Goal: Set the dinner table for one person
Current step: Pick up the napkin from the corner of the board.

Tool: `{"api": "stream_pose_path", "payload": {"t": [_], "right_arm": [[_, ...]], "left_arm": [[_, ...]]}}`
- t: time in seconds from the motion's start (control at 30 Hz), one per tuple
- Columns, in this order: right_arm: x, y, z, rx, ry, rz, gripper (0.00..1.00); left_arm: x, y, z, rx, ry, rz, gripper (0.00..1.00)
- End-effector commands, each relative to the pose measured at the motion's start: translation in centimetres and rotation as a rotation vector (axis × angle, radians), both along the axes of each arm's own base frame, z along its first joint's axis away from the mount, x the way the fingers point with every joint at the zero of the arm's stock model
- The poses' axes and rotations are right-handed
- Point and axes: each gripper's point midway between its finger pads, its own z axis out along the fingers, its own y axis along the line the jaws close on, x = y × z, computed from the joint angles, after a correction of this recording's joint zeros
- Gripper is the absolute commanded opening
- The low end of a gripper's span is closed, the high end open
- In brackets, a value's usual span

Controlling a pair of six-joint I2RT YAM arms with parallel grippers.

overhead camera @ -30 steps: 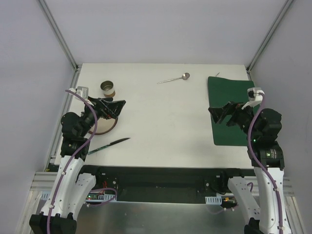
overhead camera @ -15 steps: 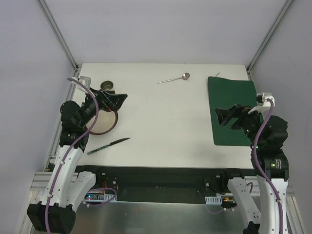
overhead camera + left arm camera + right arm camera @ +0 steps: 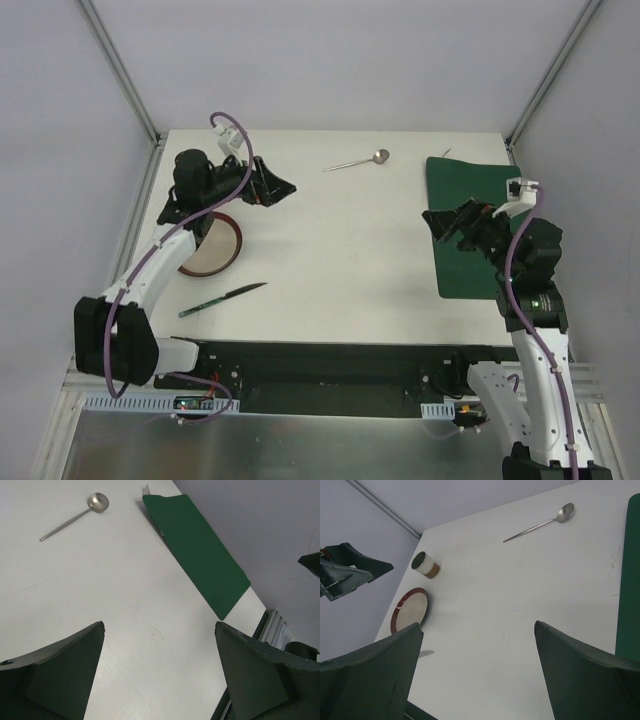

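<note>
The dinner table (image 3: 330, 240) is a plain white top. On it lie a red-rimmed plate (image 3: 212, 250) at the left, a knife (image 3: 222, 298) near the front, a spoon (image 3: 358, 161) at the back, and a dark green placemat (image 3: 480, 225) at the right with fork tines (image 3: 446, 152) poking out at its far corner. My left gripper (image 3: 285, 187) hovers open above the back left, empty. The right wrist view shows a cup (image 3: 426, 564) beyond the plate (image 3: 410, 610). My right gripper (image 3: 440, 222) stands open and empty over the placemat's left edge.
Metal frame rails (image 3: 125, 70) rise at the back corners, with grey walls on three sides. The arms' black base strip (image 3: 330, 355) runs along the near edge. My left arm covers the cup in the top view.
My left arm has swung from above the plate toward the right and slightly back, its gripper now pointing right. The right gripper shifted slightly back and left. Both stayed open.
</note>
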Motion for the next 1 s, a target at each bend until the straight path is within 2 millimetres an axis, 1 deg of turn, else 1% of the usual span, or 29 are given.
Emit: {"api": "stream_pose_path", "payload": {"t": [0.0, 0.03, 0.07, 0.1, 0.13, 0.17, 0.23, 0.27, 0.3, 0.33, 0.37, 0.4, 0.43, 0.47, 0.5, 0.53, 0.57, 0.6, 0.63, 0.67, 0.7, 0.73, 0.77, 0.8, 0.83, 0.9, 0.93, 0.97], "right_arm": [[0.8, 0.4, 2.5, -0.033, -0.046, 0.044, 0.96], [1.2, 0.4, 2.4, -0.037, -0.032, 0.045, 0.96], [1.3, 0.4, 2.3, -0.039, -0.020, 0.039, 0.96], [1.5, 0.2, 2.1, -0.042, -0.014, 0.029, 0.96], [1.9, 0.1, 1.9, -0.047, -0.004, 0.026, 0.96], [2.1, 0.1, 1.8, -0.053, -0.002, 0.024, 0.96], [2.7, -0.2, 1.4, -0.060, 0.013, 0.010, 0.96], [2.9, -0.5, 1.6, -0.068, 0.015, -0.007, 0.96], [3.2, -0.6, 1.4, -0.072, 0.023, -0.016, 0.96], [3.8, -0.8, 1.0, -0.076, 0.044, -0.025, 0.96], [4.2, -0.9, 1.2, -0.079, 0.047, -0.028, 0.96], [5.0, -0.9, 0.7, -0.079, 0.072, -0.027, 0.96], [5.4, -1.0, 0.5, -0.078, 0.085, -0.030, 0.96], [5.8, -1.0, 0.6, -0.073, 0.093, -0.028, 0.96], [6.6, -1.0, -0.2, -0.070, 0.126, -0.026, 0.96], [7.0, -1.0, -0.5, -0.066, 0.138, -0.025, 0.96], [7.4, -1.2, -0.7, -0.056, 0.152, -0.026, 0.96], [7.9, -1.1, -1.4, -0.050, 0.179, -0.016, 0.96], [8.1, -0.8, -1.5, -0.043, 0.186, -0.002, 0.96], [8.5, -1.5, -1.7, -0.033, 0.193, -0.015, 0.96], [8.9, -1.5, -2.3, -0.026, 0.213, -0.013, 0.96], [9.0, -1.6, -2.4, -0.020, 0.219, -0.010, 0.96], [9.1, -1.7, -2.4, -0.013, 0.219, -0.004, 0.96], [9.2, -1.8, -2.6, -0.009, 0.227, -0.003, 0.96], [9.2, -1.9, -2.7, -0.006, 0.227, -0.005, 0.96], [9.2, -2.2, -2.8, -0.006, 0.225, -0.014, 0.96], [9.1, -2.5, -3.0, -0.008, 0.227, -0.021, 0.96], [9.0, -2.7, -3.0, -0.005, 0.227, -0.028, 0.96]], "left_arm": [[1.9, -2.5, 1.7, 0.022, -0.091, -0.121, 0.90], [2.3, -2.9, 1.3, 0.022, -0.080, -0.135, 0.90], [3.6, -3.4, 0.6, 0.028, -0.062, -0.148, 0.88], [4.1, -3.8, 0.3, 0.028, -0.050, -0.156, 0.88], [4.7, -4.6, -1.2, 0.033, -0.014, -0.175, 0.87], [5.4, -5.1, -0.9, 0.034, -0.025, -0.183, 0.86], [6.0, -6.3, -1.4, 0.038, -0.017, -0.207, 0.86], [7.0, -6.8, -1.9, 0.046, -0.019, -0.214, 0.86], [7.3, -7.3, -2.1, 0.052, -0.021, -0.220, 0.85], [8.0, -7.8, -3.3, 0.060, -0.001, -0.227, 0.86], [8.3, -8.8, -2.6, 0.068, -0.032, -0.248, 0.86], [8.6, -9.3, -2.9, 0.075, -0.032, -0.258, 0.86], [9.0, -9.9, -4.0, 0.083, -0.012, -0.272, 0.86], [9.4, -10.8, -3.4, 0.084, -0.041, -0.290, 0.86], [9.5, -11.2, -3.5, 0.084, -0.044, -0.304, 0.86], [9.8, -11.8, -4.5, 0.086, -0.029, -0.317, 0.86], [10.1, -12.6, -3.9, 0.085, -0.057, -0.331, 0.87], [10.3, -13.2, -4.0, 0.086, -0.062, -0.341, 0.87], [10.8, -13.7, -5.3, 0.090, -0.044, -0.348, 0.87], [11.2, -14.3, -4.6, 0.086, -0.072, -0.353, 0.86], [11.3, -15.2, -4.9, 0.085, -0.072, -0.364, 0.86], [11.8, -15.7, -6.4, 0.089, -0.051, -0.371, 0.87], [12.3, -16.4, -5.8, 0.078, -0.068, -0.376, 0.86], [12.4, -17.4, -6.0, 0.072, -0.069, -0.389, 0.86], [13.2, -18.1, -6.7, 0.067, -0.067, -0.393, 0.87], [13.9, -19.3, -7.1, 0.044, -0.064, -0.398, 0.87], [14.4, -20.2, -8.1, 0.039, -0.057, -0.398, 0.87], [14.7, -20.7, -8.5, 0.024, -0.035, -0.393, 0.87]]}}
